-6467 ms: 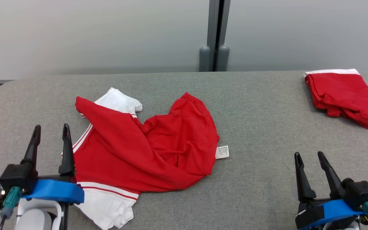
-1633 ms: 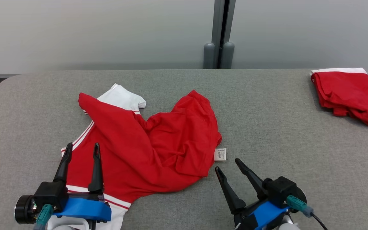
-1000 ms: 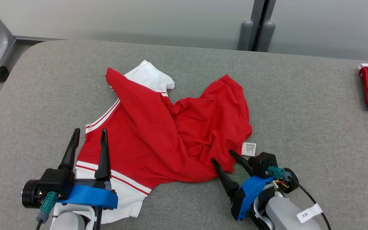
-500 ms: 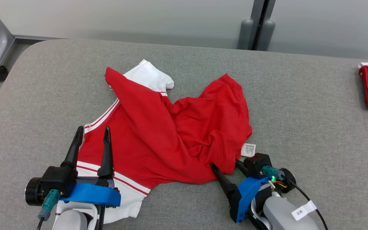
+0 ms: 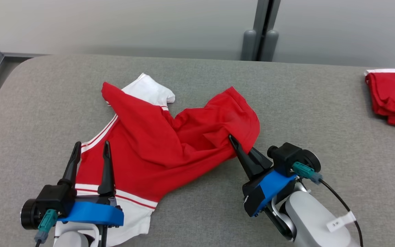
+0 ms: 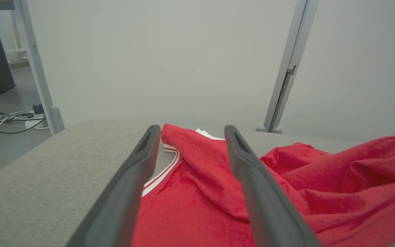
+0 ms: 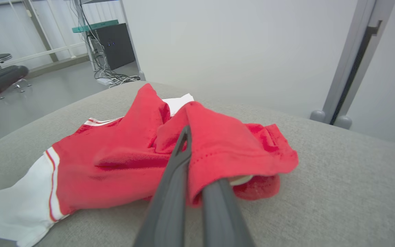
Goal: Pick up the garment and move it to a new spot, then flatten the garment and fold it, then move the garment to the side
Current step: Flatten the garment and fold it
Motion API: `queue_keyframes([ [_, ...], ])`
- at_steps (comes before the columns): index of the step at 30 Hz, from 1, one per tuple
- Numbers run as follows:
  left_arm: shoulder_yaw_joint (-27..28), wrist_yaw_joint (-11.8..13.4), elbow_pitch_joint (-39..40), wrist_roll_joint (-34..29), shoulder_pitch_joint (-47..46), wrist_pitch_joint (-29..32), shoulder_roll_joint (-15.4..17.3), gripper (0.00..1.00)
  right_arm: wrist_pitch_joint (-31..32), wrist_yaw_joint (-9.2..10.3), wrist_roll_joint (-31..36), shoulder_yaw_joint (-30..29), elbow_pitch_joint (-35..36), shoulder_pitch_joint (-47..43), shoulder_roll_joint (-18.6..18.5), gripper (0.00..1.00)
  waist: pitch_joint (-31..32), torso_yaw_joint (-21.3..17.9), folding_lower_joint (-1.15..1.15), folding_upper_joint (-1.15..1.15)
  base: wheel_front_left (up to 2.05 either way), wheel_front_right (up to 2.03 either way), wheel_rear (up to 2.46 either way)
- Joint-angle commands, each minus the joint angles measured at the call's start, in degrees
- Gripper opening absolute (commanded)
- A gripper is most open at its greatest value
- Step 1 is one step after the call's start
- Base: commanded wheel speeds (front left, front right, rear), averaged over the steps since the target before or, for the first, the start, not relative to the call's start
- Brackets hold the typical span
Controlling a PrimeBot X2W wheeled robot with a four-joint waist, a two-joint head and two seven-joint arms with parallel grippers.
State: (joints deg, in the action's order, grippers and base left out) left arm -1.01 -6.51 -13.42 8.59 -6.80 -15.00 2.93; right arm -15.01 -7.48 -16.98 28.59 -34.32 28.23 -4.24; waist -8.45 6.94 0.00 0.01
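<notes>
Garment [image 5: 156,147]: judged soft, light; best held at edges.
Right end effector [image 5: 238,144]: pinched on garment's edge.
Left end effector [image 5: 92,144]: spread, lower left.

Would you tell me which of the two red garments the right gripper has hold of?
The crumpled red-and-white garment in the middle: the right gripper pinches its edge. The other red garment lies apart, at the far right.

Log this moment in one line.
phase: pickup | right gripper: shut on garment | left gripper: open over garment
</notes>
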Motion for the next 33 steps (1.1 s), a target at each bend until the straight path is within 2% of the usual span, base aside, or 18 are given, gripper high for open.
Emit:
queue_keyframes([
  [1, 0.13, 0.21, 0.09, -0.03, 0.64, -0.23, -0.06, 1.0, -0.19, -0.03, 0.63, -0.49, 2.94, -1.61, -0.66, 0.0, 0.84, -0.96, 0.0, -0.01, 0.0, 0.0, 0.0],
  [7, 0.66, 0.12, 0.08, -0.01, 1.65, -0.24, -0.05, 1.0, 0.11, -0.02, 1.18, 0.03, 15.44, -9.62, -2.97, 0.0, 2.81, -2.75, 0.0, -0.01, 0.0, 0.0, 0.0],
  [10, 0.88, 0.08, 0.17, 0.08, 1.93, -0.24, -0.05, 1.0, 2.6, -0.03, 0.42, 0.68, 21.74, -15.11, -3.3, 0.0, 3.36, -3.21, 0.0, -0.01, 0.0, 0.0, 0.0],
  [11, 0.88, 0.08, 0.17, 0.08, 1.93, -0.24, -0.05, 1.0, 2.6, -0.03, 0.42, 0.68, 21.74, -15.11, -3.3, 0.0, 3.36, -3.21, 0.0, -0.01, 0.0, 0.0, 0.0],
  [15, 0.91, -0.09, 0.28, 0.05, 2.49, -0.23, -0.05, 1.0, 7.81, -0.03, -0.14, 0.75, 29.83, -24.12, -4.1, 0.0, 3.82, -3.36, 0.0, -0.01, 0.0, 0.0, 0.0],
  [19, 1.47, -0.23, 0.61, -0.06, 2.82, -0.24, -0.07, 1.0, 12.71, -0.03, 0.34, -0.97, 34.88, -32.35, -4.57, 0.0, 3.68, -3.87, 0.0, -0.01, 0.0, 0.0, 0.0],
  [20, 1.6, -0.27, 0.64, -0.05, 2.86, -0.24, -0.04, 1.0, 13.13, -0.03, 1.06, -1.54, 35.8, -33.64, -4.84, 0.14, 3.63, -3.98, 0.0, -0.01, 0.0, 0.0, 0.0],
  [22, 1.61, -0.31, 0.71, 0.14, 3.03, -0.24, -0.06, 1.0, 13.87, -0.03, 1.72, -2.82, 36.95, -35.92, -4.62, 0.27, 3.56, -4.31, 0.0, -0.01, 0.0, 0.0, 0.0],
  [23, 1.59, -0.34, 0.67, 0.19, 3.14, -0.24, -0.06, 1.0, 14.01, -0.03, 1.79, -3.6, 37.54, -36.59, -4.29, 0.51, 3.54, -4.42, 0.0, -0.01, 0.0, 0.0, 0.0],
  [24, 1.66, -0.36, 0.63, 0.21, 3.21, -0.24, -0.04, 1.0, 14.33, -0.03, 2.17, -4.39, 38.02, -36.98, -4.24, 1.0, 3.56, -4.58, 0.0, -0.01, 0.0, 0.0, 0.0],
  [33, 1.81, -0.52, 0.49, 0.08, 2.36, -0.24, -0.05, 1.0, 13.64, -0.03, 3.89, -12.14, 41.5, -34.96, -5.22, 1.0, 3.42, -4.88, 0.0, -0.01, 0.0, 0.0, 0.0],
])
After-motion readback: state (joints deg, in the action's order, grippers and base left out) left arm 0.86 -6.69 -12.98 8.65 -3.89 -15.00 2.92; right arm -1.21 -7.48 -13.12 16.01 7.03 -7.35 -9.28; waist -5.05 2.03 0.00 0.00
